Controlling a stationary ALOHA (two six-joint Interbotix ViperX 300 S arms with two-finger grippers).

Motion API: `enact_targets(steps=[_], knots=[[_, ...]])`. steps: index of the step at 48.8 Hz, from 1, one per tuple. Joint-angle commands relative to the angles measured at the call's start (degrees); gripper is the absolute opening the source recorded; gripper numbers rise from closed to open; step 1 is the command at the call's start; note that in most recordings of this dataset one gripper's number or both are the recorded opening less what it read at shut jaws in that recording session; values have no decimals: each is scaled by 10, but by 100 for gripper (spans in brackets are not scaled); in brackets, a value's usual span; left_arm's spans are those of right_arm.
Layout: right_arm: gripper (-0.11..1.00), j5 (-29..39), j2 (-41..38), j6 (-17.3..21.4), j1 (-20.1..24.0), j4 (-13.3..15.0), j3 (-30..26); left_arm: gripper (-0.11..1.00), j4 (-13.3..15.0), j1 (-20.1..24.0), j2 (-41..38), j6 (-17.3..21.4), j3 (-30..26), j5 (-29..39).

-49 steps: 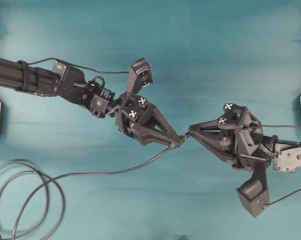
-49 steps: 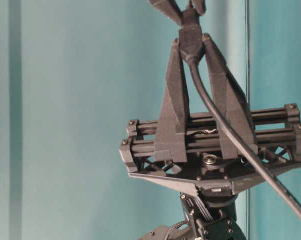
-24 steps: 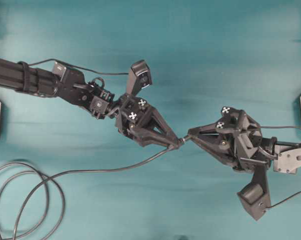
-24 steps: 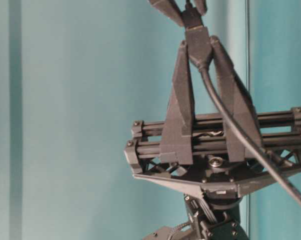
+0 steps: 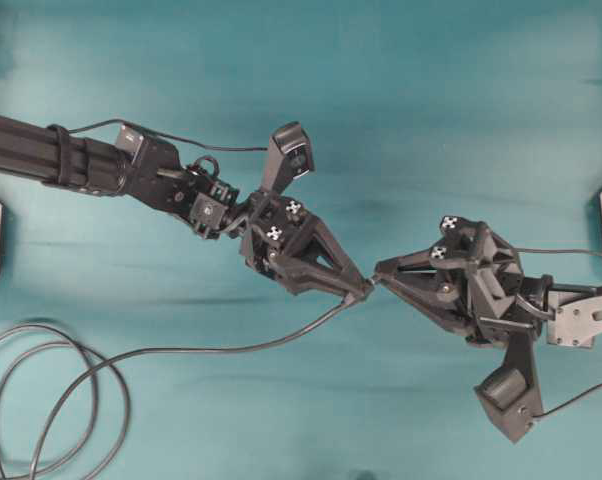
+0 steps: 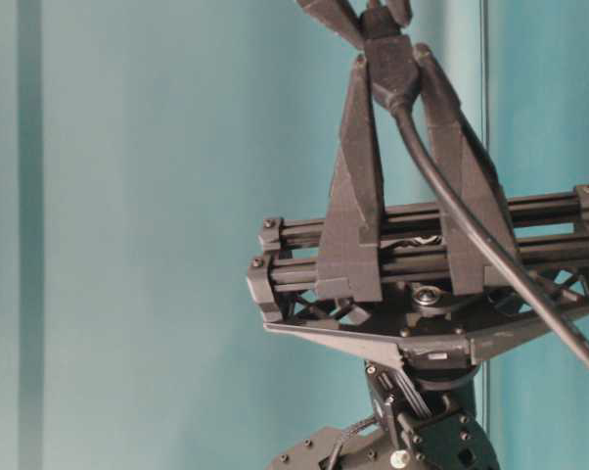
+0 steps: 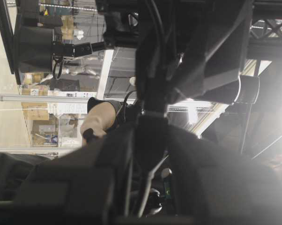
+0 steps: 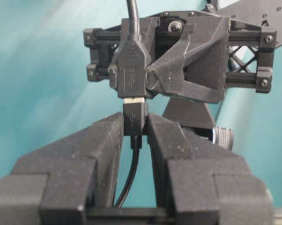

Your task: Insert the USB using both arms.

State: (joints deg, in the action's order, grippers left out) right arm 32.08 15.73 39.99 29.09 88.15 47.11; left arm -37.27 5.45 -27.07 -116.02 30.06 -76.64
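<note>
Both connectors are held in the air above the middle of the teal desk (image 5: 431, 90), tips meeting. The left gripper (image 5: 359, 290) is clenched on the dark connector (image 8: 130, 72) of the thick cable (image 5: 221, 349), which trails down to loops at the desk's lower left corner. The right gripper (image 8: 135, 123) is clenched on the smaller plug body (image 8: 135, 118) of the USB (image 8: 134, 100); only a thin silvery strip of it shows between the two housings in the right wrist view, so insertion looks started or nearly seated, not confirmed flush. Table-level view shows the dark connector pinched between the left fingers (image 6: 358, 186), with the other fingertips meeting it from above. Left wrist view is too blurred and dark to help. Risks: the two housings look slightly offset, so pushing could jam or bend the plug; the pointed fingers hold little surface, so a connector could twist or slip backward under push force; drag from the heavy cable could pull the left-held connector off axis.
</note>
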Motion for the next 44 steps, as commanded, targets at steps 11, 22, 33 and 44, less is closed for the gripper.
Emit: enact_targets(steps=[11,22,33,44], knots=[[21,12,9,40,4,0,-30,23,4,13,16,-11,-6,6],[21,13,8,82,4,-1,-41,23,4,13,21,-11,-6,17],[55,16,10,99,7,-2,-40,22,4,13,26,-11,-5,18],[71,43,75,154,34,-23,-35,22,4,13,46,-1,21,40]])
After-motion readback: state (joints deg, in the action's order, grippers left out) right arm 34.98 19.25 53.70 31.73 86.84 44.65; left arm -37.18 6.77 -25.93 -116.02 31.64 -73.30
